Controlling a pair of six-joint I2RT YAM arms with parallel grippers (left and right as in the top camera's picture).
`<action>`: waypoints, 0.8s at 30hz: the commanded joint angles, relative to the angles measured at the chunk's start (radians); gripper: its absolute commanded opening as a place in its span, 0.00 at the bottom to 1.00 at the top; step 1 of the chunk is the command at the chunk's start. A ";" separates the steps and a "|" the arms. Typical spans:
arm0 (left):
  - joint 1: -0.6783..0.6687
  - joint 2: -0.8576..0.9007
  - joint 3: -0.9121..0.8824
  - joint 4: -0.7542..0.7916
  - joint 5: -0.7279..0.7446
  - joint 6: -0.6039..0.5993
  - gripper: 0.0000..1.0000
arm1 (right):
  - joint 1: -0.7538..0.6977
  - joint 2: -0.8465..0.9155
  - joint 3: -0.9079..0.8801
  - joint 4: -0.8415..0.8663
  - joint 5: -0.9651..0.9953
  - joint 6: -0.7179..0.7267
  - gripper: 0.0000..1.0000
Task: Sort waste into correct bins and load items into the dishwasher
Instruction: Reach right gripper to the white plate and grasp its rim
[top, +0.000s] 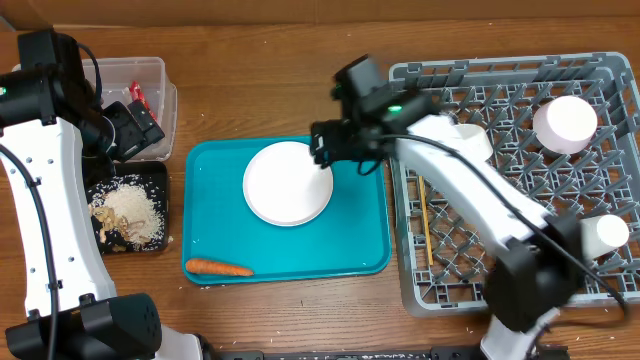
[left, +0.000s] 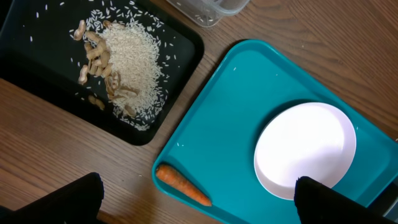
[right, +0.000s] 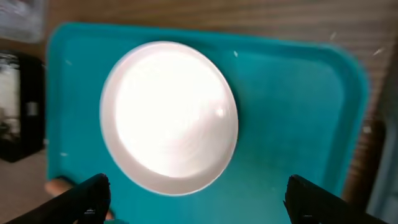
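A white round plate (top: 287, 183) lies on the teal tray (top: 365, 245); it also shows in the left wrist view (left: 305, 148) and the right wrist view (right: 168, 116). An orange carrot (top: 218, 267) lies at the tray's front left edge (left: 181, 185). My right gripper (top: 330, 142) is open and empty above the plate's far right edge. My left gripper (top: 135, 130) is open and empty over the clear tub (top: 150, 72) and black tray (top: 155, 178), which holds rice (top: 135, 207) and peanut shells (left: 93, 59). The grey rack (top: 520, 180) holds bowls (top: 565, 122), a cup (top: 605, 235) and chopsticks (top: 426, 222).
A red wrapper (top: 137, 92) lies in the clear tub. The right arm stretches across the rack's left side. Bare wooden table lies in front of the teal tray and behind it.
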 joint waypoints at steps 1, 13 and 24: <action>0.002 -0.005 -0.001 0.002 -0.012 0.005 1.00 | 0.024 0.082 0.019 0.029 0.021 0.044 0.88; 0.001 -0.005 -0.001 0.000 -0.013 0.005 1.00 | 0.036 0.273 0.009 -0.001 0.029 0.099 0.66; 0.001 -0.005 -0.001 0.003 -0.013 0.005 1.00 | 0.037 0.307 0.005 -0.038 0.028 0.102 0.10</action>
